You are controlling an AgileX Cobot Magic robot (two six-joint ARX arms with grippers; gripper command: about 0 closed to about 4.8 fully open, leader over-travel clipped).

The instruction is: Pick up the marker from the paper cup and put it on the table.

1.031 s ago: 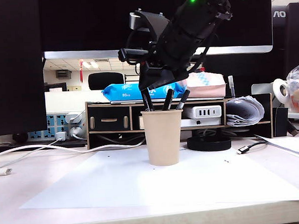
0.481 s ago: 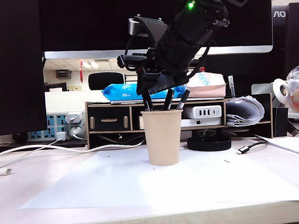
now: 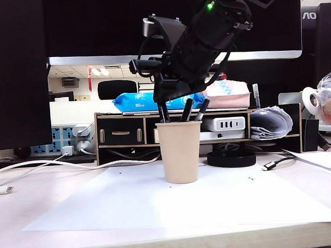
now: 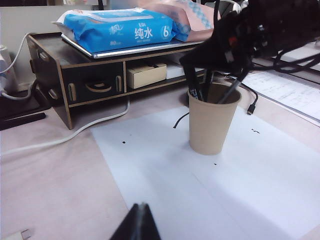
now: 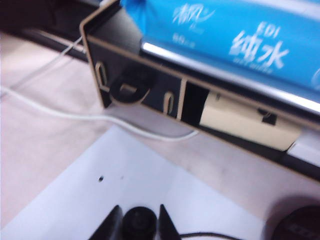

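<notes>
Exterior view has the paper cup (image 3: 180, 152) standing upright at the centre of the frame on a white paper sheet (image 3: 180, 203) that lies on the table (image 3: 26, 204); the cup is plain tan, with a rolled rim and sides that taper downward. I count one cup and three black markers rising above its rim, and the leftmost of them is the marker (image 3: 163, 112), slim and all black where it shows (its sticker and print cannot be made out from here). My right gripper (image 3: 165, 97) hangs directly above the cup, upper centre of the frame, its dark fingers (image 3: 159, 94) down at the top of that marker. In my right wrist view, at the bottom centre, the two finger tips of the right gripper (image 5: 139, 220) stand on either side of the marker's (image 5: 139, 221) round black end, still closing on it and not yet clamping it. Behind the cup stands one black drawer shelf (image 3: 122, 131), carrying one blue tissue pack (image 3: 148, 101), and one white cable (image 3: 57, 163) trails across the left of the table. My left gripper (image 4: 137, 226) shows only as a dark tip at the bottom centre of the left wrist view, well apart from the cup (image 4: 211, 120); the tip looks like a single closed wedge, holding nothing.
</notes>
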